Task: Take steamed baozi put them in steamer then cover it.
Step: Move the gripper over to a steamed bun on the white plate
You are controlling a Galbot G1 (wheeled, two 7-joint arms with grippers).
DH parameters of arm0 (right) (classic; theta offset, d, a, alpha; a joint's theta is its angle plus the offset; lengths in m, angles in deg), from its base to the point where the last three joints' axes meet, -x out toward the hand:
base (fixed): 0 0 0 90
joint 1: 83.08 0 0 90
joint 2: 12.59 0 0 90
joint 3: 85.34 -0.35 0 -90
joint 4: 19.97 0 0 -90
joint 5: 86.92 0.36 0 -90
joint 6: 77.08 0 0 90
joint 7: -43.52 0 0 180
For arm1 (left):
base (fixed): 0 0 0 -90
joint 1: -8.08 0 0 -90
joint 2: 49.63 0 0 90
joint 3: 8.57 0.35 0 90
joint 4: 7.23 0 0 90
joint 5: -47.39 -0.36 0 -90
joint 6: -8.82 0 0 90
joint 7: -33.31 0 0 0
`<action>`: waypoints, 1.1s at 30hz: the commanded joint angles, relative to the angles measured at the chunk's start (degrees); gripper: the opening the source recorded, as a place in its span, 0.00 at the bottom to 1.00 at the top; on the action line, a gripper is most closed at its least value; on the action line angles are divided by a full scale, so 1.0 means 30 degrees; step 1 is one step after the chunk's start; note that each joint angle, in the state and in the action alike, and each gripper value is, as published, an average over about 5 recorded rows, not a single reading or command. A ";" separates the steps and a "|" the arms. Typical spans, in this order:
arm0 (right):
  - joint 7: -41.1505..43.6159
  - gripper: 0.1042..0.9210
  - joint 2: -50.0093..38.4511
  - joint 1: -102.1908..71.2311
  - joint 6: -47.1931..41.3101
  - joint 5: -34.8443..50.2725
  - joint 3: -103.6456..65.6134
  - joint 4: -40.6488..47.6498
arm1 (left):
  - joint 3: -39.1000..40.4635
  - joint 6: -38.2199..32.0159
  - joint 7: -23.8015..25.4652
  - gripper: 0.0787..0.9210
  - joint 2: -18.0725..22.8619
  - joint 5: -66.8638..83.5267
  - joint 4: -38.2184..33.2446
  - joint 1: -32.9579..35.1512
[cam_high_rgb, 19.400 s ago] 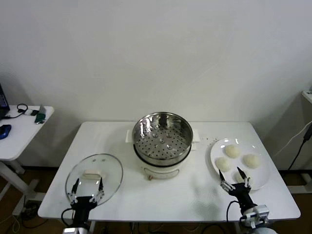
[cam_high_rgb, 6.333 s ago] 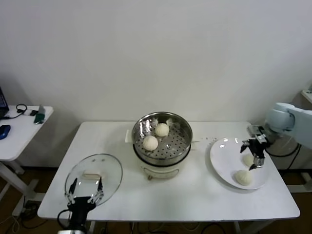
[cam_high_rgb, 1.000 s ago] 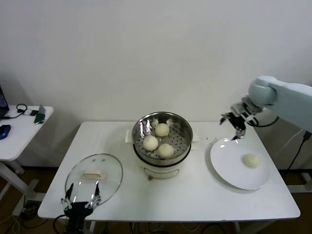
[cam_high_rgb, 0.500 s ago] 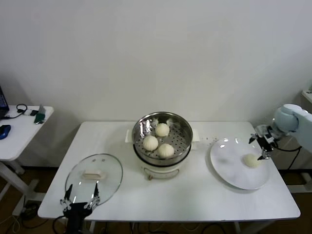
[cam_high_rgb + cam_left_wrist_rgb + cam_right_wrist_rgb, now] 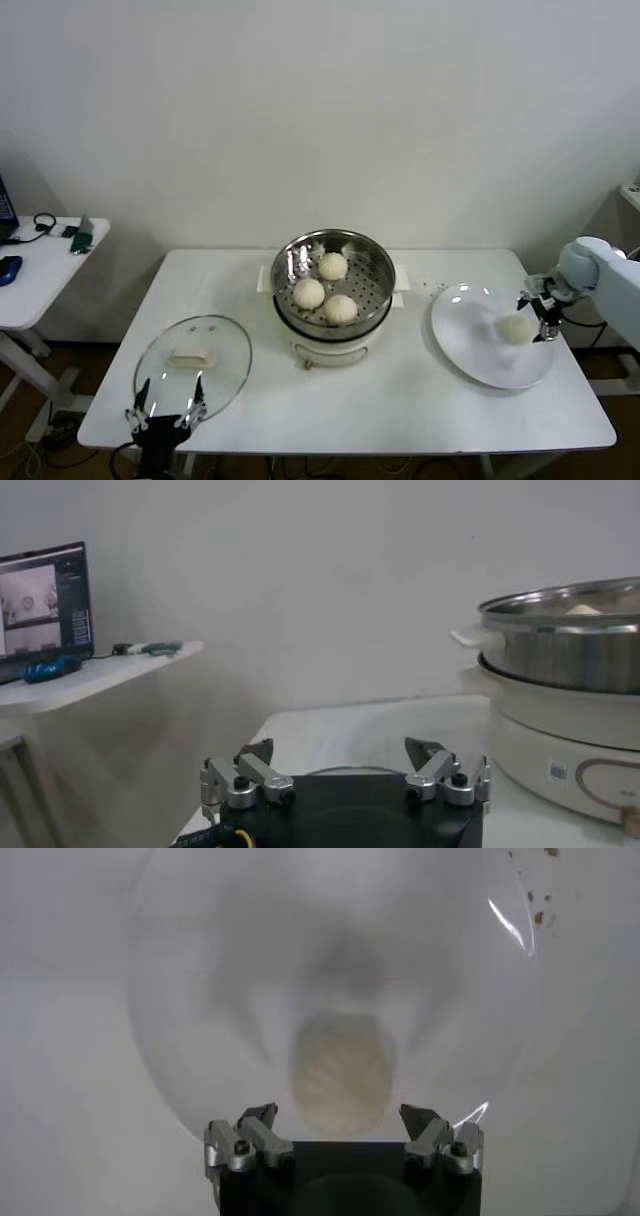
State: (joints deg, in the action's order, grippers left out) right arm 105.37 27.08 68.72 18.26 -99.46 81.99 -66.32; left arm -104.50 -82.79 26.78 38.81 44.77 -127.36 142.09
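Observation:
Three steamed baozi (image 5: 333, 266) lie in the shiny steamer (image 5: 380, 283) on its white pot base at the table's middle. A fourth baozi (image 5: 516, 329) rests on the white plate (image 5: 470, 345) at the right. My right gripper (image 5: 536, 314) hangs open right beside it; in the right wrist view this baozi (image 5: 342, 1083) sits just ahead of the gap of the open right gripper (image 5: 340, 1120), untouched. The glass cover (image 5: 193, 365) lies flat at the front left. My left gripper (image 5: 163, 412) waits open at its near edge, and the left wrist view shows that gripper (image 5: 342, 760) holding nothing.
A small side table (image 5: 40, 270) with a mouse and cables stands off to the left, with a laptop (image 5: 42, 595) on it. Small dark crumbs (image 5: 540, 908) dot the table beyond the plate. The steamer (image 5: 565, 630) rises at the edge of the left wrist view.
My right gripper has swung from above the plate's far edge out to the right and down beside the last baozi on the plate. The left arm has stayed still.

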 commanded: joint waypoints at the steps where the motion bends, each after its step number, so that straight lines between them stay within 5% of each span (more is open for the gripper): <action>1: -0.0004 0.88 0.1504 -0.1302 0.0499 -0.1543 -0.2235 0.2148 | -0.0020 0.0078 -0.0020 0.88 0.0147 -0.0109 -0.0080 -0.0049; 18: 0.0724 0.87 0.2486 -0.1103 0.1011 -0.2096 -0.2526 0.3414 | -0.0022 0.0069 -0.0035 0.88 0.0212 -0.0258 -0.0005 -0.0051; 33: 0.0948 0.73 0.2246 -0.0246 0.0571 -0.0290 -0.1340 0.3032 | -0.0012 0.0044 -0.0075 0.88 0.0190 -0.0196 -0.0110 0.0036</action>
State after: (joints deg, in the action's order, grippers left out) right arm 108.00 33.97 66.94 20.69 -103.78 76.10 -56.84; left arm -104.62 -82.61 26.55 39.39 44.17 -127.63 142.14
